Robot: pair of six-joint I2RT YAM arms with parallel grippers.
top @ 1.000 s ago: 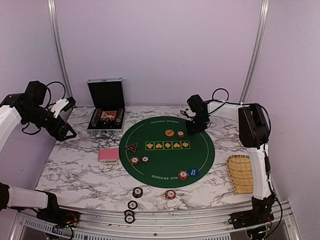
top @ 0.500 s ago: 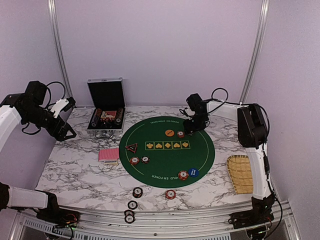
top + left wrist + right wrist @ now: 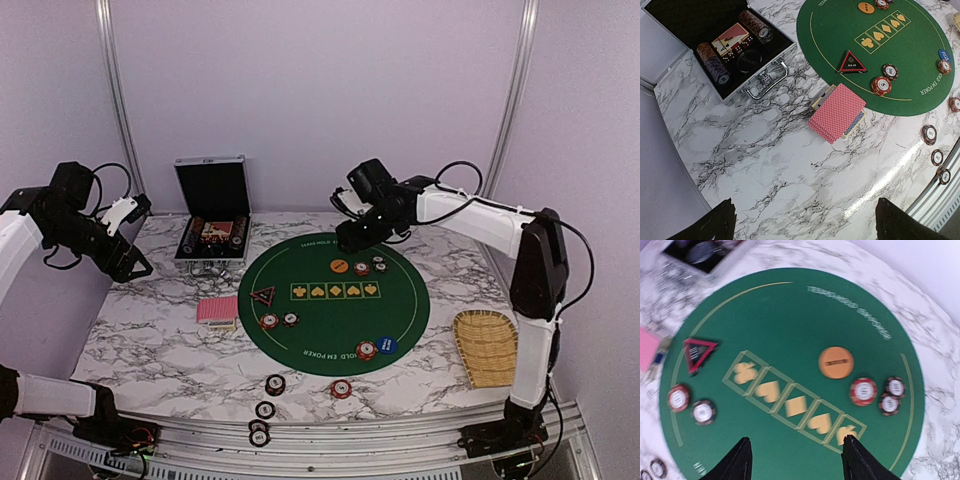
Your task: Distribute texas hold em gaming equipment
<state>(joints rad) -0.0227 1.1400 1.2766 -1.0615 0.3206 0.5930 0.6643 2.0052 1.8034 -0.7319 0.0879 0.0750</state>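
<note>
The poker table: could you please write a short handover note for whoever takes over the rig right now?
Left tool: open, empty, high over the marble near the case.
Right tool: open, empty, above the green mat.
Done, on the mat: orange disc with three chips beside it, triangle marker with two chips, blue disc with one chip.
Left: cards stacked on the marble, undealt; more chips in the case; loose chips by the near edge.

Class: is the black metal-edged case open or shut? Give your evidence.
Open. The case has its lid standing upright, and chip rows lie exposed inside.
</note>
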